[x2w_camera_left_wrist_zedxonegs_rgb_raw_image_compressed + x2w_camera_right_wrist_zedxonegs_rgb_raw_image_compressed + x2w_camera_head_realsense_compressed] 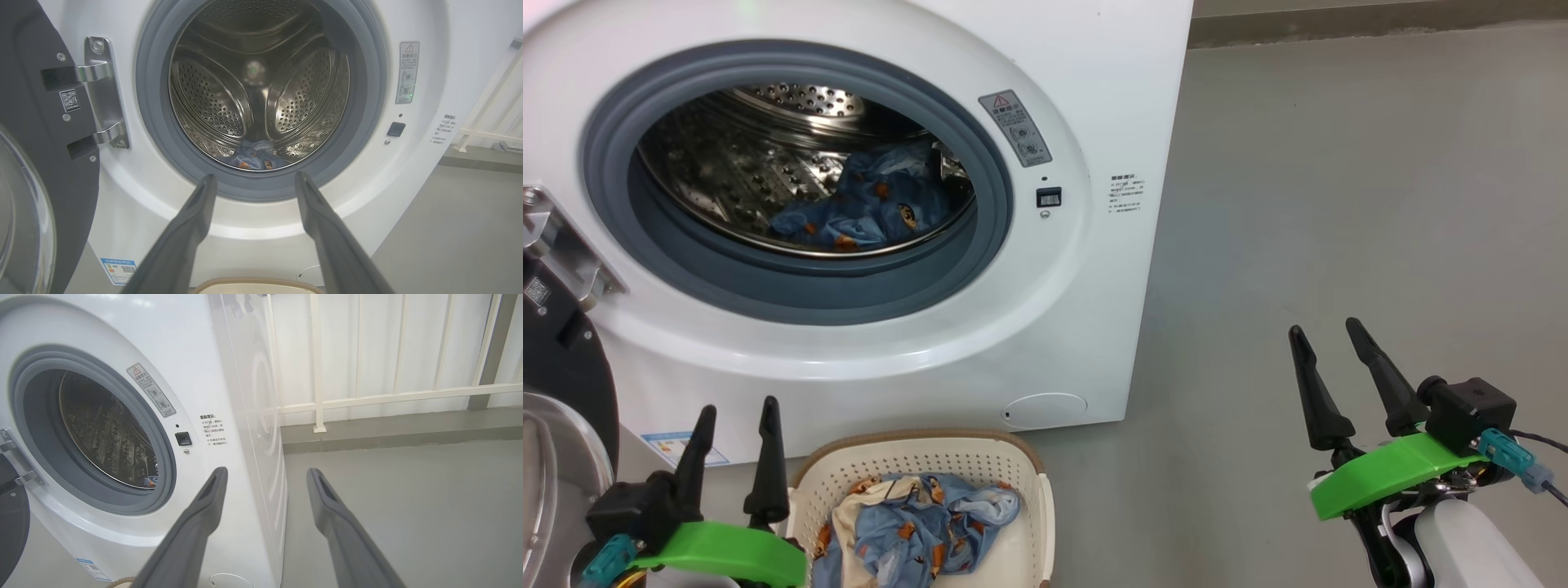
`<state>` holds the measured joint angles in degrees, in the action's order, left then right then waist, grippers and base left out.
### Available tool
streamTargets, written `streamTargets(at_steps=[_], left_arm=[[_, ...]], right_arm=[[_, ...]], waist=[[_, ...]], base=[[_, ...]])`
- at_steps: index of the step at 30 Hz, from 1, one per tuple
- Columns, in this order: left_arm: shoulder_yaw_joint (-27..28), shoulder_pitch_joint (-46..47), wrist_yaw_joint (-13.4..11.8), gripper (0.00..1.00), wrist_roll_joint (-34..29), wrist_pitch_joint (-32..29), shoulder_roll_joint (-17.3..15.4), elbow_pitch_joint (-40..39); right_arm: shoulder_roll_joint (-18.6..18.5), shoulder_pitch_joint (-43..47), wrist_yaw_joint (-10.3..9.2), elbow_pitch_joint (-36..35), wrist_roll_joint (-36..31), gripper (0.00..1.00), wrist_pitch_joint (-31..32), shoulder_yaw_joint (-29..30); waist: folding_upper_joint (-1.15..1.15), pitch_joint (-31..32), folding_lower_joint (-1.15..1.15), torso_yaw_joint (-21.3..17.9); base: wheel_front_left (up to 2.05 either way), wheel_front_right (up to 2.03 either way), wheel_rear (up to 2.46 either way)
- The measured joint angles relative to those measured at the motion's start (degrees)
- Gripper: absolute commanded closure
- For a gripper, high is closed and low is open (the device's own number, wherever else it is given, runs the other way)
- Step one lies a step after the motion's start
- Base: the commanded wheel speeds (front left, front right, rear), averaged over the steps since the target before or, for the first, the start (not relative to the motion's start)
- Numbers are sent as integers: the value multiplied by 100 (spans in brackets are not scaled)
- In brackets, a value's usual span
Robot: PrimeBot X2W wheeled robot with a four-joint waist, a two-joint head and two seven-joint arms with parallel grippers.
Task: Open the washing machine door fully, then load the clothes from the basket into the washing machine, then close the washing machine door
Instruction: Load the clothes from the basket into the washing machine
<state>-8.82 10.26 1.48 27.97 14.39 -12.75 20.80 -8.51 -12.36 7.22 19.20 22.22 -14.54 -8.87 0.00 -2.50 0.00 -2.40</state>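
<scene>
**Door swung wide, laundry part loaded, both grippers empty**

The washing machine (1086,98) stands straight ahead of the left gripper (738,406). That gripper's fingers are spread apart with nothing between them and point at the lower lip of the grey-blue gasket (155,134). The right gripper (1325,327), likewise parted and empty, hovers over bare grey floor (1339,204), with the machine's front corner to its left. The washing machine door (36,171) hangs swung out to the left of the left gripper. The basket (931,457) sits just to the right of the left gripper, near the machine's base. Some of the clothes (915,523) lie bundled in the basket. More lie in the steel drum (204,94), beyond the left fingertips.
</scene>
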Motion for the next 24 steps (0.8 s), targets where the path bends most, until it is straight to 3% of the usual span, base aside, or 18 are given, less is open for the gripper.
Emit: streamTargets(at_steps=[24], left_arm=[[101,1,81,0,-141,0,42,5]], right_arm=[[2,-1,0,8,0,0,0,-12]], waist=[[0,-104,0,-33]], base=[[0,0,0]])
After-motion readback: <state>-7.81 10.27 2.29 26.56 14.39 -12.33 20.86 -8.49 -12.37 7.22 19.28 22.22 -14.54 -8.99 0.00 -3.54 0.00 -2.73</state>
